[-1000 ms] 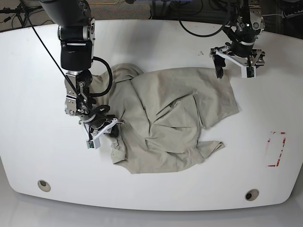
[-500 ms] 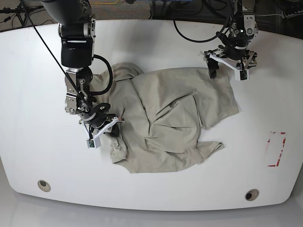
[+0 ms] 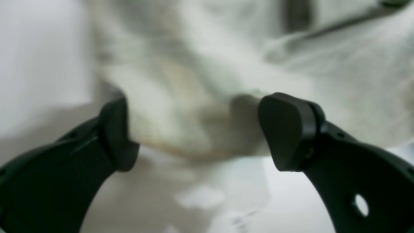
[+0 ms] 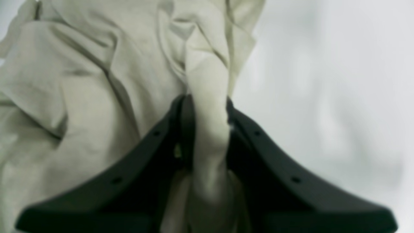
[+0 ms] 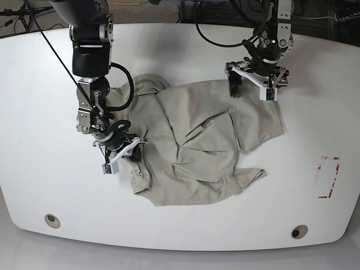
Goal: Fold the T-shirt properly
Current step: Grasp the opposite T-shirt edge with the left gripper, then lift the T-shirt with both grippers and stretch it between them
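The T-shirt [image 5: 202, 146] lies crumpled and wrinkled in the middle of the white table [image 5: 34, 84], light khaki and plain. In the base view my right gripper [image 5: 127, 153] is at the shirt's left edge. The right wrist view shows that right gripper [image 4: 207, 129] shut on a bunched fold of the T-shirt [image 4: 81, 97]. My left gripper [image 5: 250, 84] hangs open over the shirt's far right edge. In the left wrist view the left gripper [image 3: 200, 136] has its fingers [image 3: 286, 129] wide apart, with the blurred T-shirt [image 3: 194, 97] edge between and behind them.
A red-marked rectangle [image 5: 328, 177] sits on the table at the right. Two round holes [image 5: 52, 220] [image 5: 299, 231] lie near the front edge. Black cables [image 5: 225, 39] trail over the table's far edge behind the left arm.
My left gripper has moved leftward along the shirt's far edge, from beyond its right corner to over the cloth. The right gripper has stayed shut on the left edge, barely shifting.
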Controlling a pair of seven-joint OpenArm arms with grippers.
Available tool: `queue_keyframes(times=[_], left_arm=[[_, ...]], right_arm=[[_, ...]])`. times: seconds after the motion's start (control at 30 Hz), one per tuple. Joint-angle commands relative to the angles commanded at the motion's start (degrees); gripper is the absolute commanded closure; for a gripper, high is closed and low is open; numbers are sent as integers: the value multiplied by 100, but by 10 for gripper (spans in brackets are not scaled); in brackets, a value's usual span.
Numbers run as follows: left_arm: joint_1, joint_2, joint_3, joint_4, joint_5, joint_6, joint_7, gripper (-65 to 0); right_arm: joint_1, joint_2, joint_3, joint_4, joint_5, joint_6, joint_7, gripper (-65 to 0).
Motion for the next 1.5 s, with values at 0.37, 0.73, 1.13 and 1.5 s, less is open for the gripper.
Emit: queue_keyframes(times=[0.37, 0.73, 1.13, 1.5], left_arm=[[-193, -9, 0, -273, 0, 9, 0, -90], [-158, -35, -615, 545, 26, 18, -9, 0], [-448, -396, -1073, 1538, -9, 0, 369, 0], [-1354, -738, -2180, 1785, -1152, -9, 1284, 0]], right_arm=[[-316, 9, 0, 554, -35, 0, -158, -92], [-492, 123, 211, 1336, -44, -18, -185, -14], [62, 193, 993, 1811, -62, -18, -897, -13], [923, 308, 993, 1802, -53, -18, -1248, -13]])
